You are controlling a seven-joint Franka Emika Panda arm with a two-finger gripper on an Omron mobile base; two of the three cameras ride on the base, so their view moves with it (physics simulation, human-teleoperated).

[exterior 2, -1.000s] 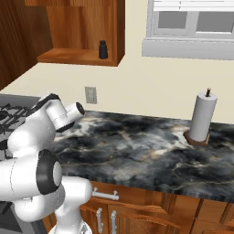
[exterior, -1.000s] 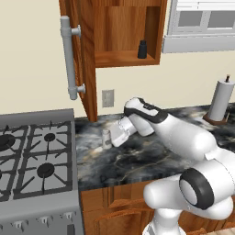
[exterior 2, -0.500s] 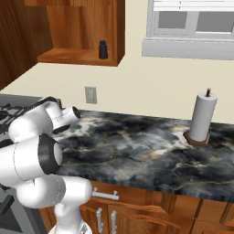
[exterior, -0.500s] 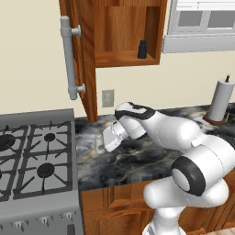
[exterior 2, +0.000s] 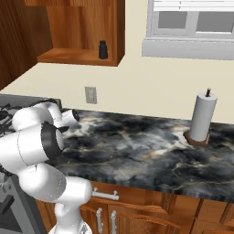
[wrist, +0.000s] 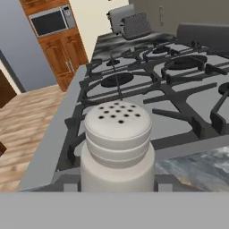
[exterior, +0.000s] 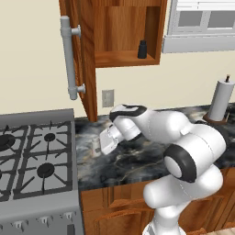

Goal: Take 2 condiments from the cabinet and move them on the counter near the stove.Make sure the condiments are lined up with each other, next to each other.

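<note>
The cabinet holds a black shaker; the end effector grips the grey shaker.

You're looking at a glossy white arm built from fat, rounded segments. Black rings mark its joints, with 1 large dark disc on the elbow housing and a black band across the wrist. The hand block is pale grey-white and boxy.

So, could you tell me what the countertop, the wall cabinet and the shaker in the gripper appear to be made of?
The counter looks like polished stone: dark marbling with pale veins. The cabinet looks like reddish-brown wood with visible grain, and its bar handle like grey metal. The light shaker is smooth and matte, with a perforated cap; whether plastic, ceramic or metal is unclear.
</note>
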